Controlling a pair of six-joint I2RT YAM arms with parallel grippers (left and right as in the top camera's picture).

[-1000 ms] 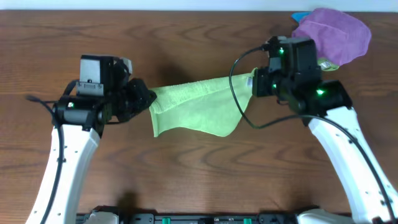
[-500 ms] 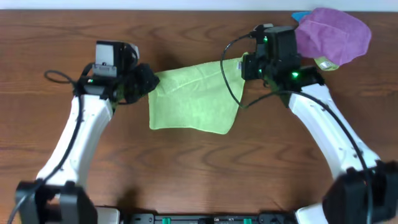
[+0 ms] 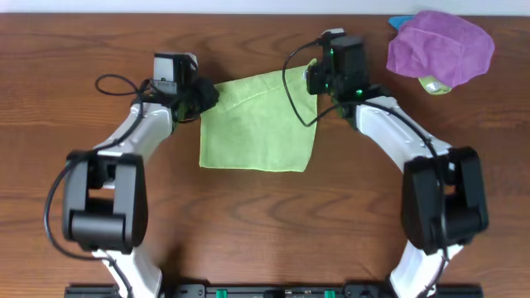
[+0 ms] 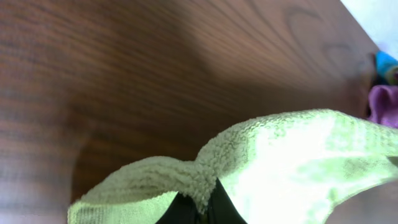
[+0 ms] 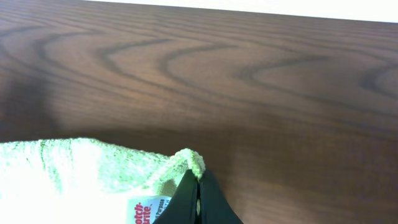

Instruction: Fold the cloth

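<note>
A light green cloth [image 3: 257, 124] lies spread on the wooden table, its far edge lifted. My left gripper [image 3: 205, 93] is shut on the cloth's far left corner; the left wrist view shows the pinched fold of the cloth [image 4: 205, 180] between the dark fingertips [image 4: 200, 211]. My right gripper [image 3: 313, 76] is shut on the far right corner; the right wrist view shows the cloth corner [image 5: 189, 160] held in the closed fingers [image 5: 198, 193], with a white label [image 5: 144, 208] below it.
A purple cloth [image 3: 439, 45] is bunched at the far right corner of the table, over a green item and next to something blue [image 3: 399, 21]. The brown wooden table [image 3: 265, 232] extends toward the near edge.
Both grippers have carried the cloth's held edge away toward the far side. The cloth has gone from a hanging narrow strip to a wide sheet laid over the table.
</note>
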